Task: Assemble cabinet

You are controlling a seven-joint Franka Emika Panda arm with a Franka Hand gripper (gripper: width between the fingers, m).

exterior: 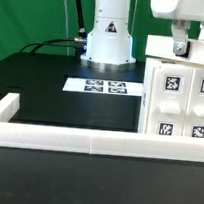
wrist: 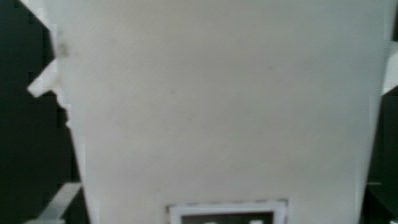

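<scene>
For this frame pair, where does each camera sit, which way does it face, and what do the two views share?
Exterior view: low at the table edge, looking across the black table at the marker board, the robot's base and the cabinet; the end effector comes down onto the cabinet's top.
Wrist view: on the arm's wrist, looking close at the white block held in the gripper; nothing of the robot is clearly visible.
Shared: the held white block.

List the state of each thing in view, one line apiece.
cabinet: standing upright at the exterior view's right, tagged panels facing the camera, gripper at its top edge.
gripper: down over the cabinet's top; it grips a white block there.
marker board: lying flat on the black table, untouched.
white rail frame: lying along the table's near edge.
</scene>
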